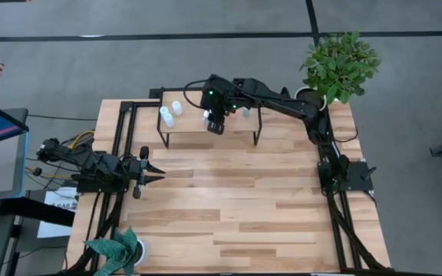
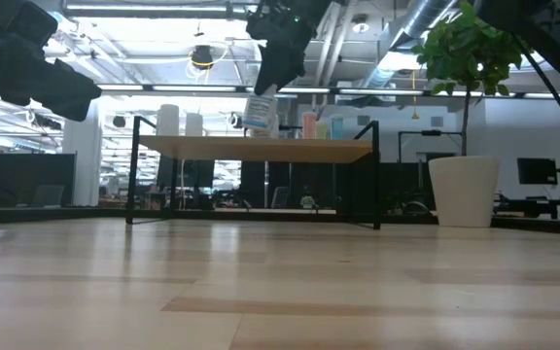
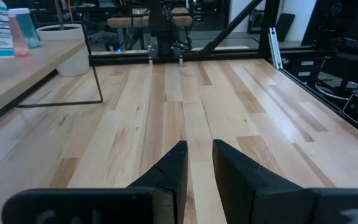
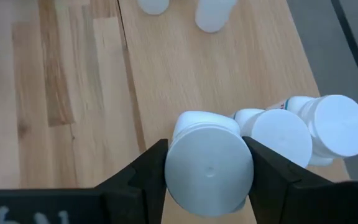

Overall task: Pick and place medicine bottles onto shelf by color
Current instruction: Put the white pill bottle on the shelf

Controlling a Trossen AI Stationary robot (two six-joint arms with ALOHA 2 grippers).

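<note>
The shelf (image 1: pixel 194 127) stands at the table's far side, a light-wood board on black legs (image 2: pixel 261 149). My right gripper (image 1: pixel 216 123) is over its middle, part open around a white-capped bottle with a blue label (image 2: pixel 258 113). Three white bottles (image 2: pixel 168 121) stand on the shelf's left end. A reddish bottle (image 2: pixel 309 124) and bluish ones (image 2: pixel 331 127) stand to the right. Two more white-capped bottles (image 4: pixel 281 135) stand right beside the one at my right gripper. My left gripper (image 1: pixel 158 174) is nearly shut and empty, over the table's left part. My right gripper has the bottle's white cap between its two fingers, one finger on each side. The fingers come from above, slanting down. The bottle is slightly tilted, its bottom close over the shelf board; whether it touches the board, I cannot tell.
A white pot with a green plant (image 1: pixel 336 69) stands at the table's far right corner. Another plant (image 1: pixel 117 249) is at the near left corner. The wide plank tabletop (image 1: pixel 236 207) lies between the shelf and the near edge.
</note>
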